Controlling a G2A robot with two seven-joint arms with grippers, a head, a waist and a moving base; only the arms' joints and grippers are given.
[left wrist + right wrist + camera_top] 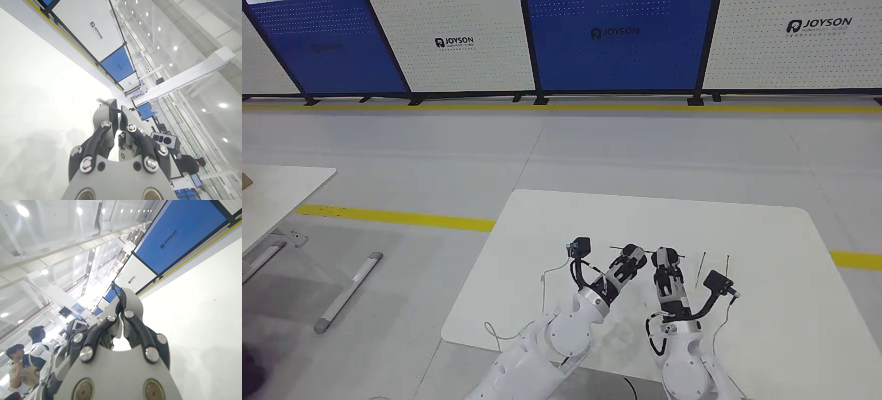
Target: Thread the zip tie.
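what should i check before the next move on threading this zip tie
1. Left gripper clamped on the dark strip: not yet, still closing.
2. Zip tie head held by the right gripper, poking past its tips: ok.
3. Strip tip lined up with the head: cannot tell.
4. Strip already through the head: not ok, the grippers sit apart in the top view.
5. Loose ties on the table clear of both grippers: ok.
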